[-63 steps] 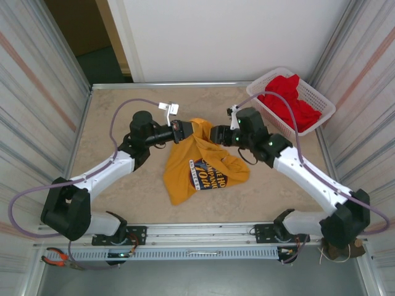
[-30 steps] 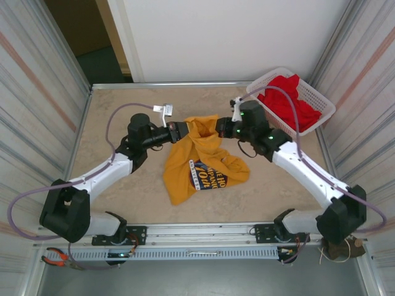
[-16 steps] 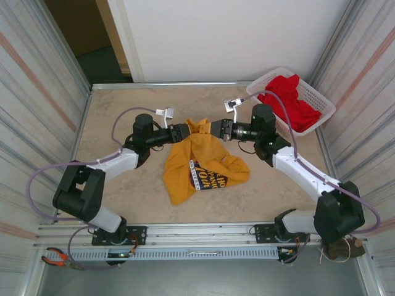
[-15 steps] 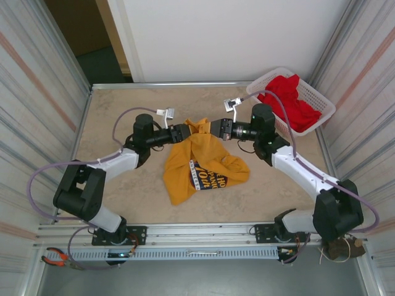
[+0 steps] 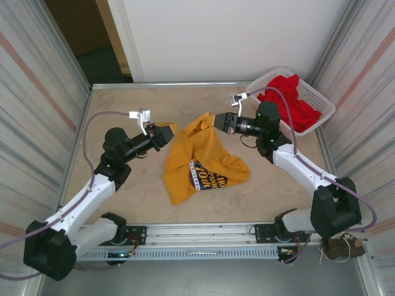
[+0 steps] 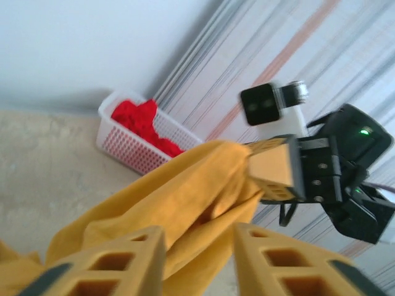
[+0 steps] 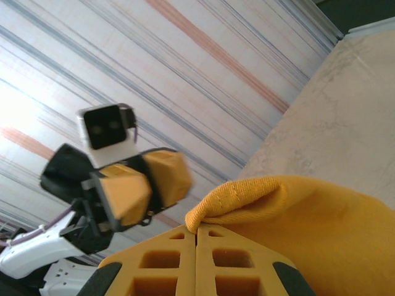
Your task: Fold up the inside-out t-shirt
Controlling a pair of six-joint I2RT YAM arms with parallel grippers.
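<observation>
Mustard t-shirt (image 5: pixel 207 157) lies mid-counter (image 5: pixel 117 105), bunched, no fold laid; nearly all of the job is left. Right claw (image 5: pixel 217 121) is clamped on a fold of cloth, lifting the far edge. Left claw (image 5: pixel 164 131) is off to the left of the shirt, fingers (image 6: pixel 111 262) apart and empty, with cloth only beyond them. Chest print (image 5: pixel 207 177) is dark blue and white, too crumpled to read. No other labels legible.
</observation>
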